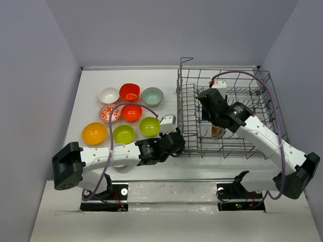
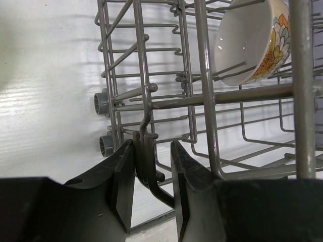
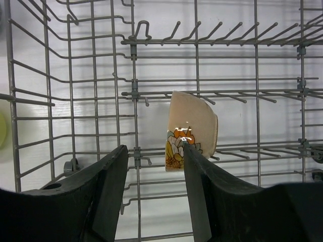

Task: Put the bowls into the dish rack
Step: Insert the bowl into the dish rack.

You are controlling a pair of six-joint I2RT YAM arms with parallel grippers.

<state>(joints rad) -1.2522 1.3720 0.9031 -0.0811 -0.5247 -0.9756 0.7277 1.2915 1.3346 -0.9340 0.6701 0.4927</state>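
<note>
The dish rack (image 1: 252,91) stands at the right of the table. Inside it a cream bowl with a flower pattern (image 3: 194,121) rests on edge between the tines, and it also shows in the left wrist view as the flowered bowl (image 2: 247,40). My right gripper (image 3: 154,151) hangs open just above that bowl, holding nothing. My left gripper (image 2: 151,151) is at the rack's near-left corner (image 1: 181,146), shut on a hooked wire (image 2: 146,161) of the rack. Several loose bowls lie left of the rack, among them a red bowl (image 1: 129,92), a white bowl (image 1: 109,95) and a lime green bowl (image 1: 149,126).
The loose bowls also include a teal-grey bowl (image 1: 152,96), a red-patterned bowl (image 1: 109,113), a red-orange bowl (image 1: 131,112), a second lime bowl (image 1: 123,133) and an orange-yellow bowl (image 1: 94,133). My left arm lies along the near edge below them. Grey walls close in on both sides.
</note>
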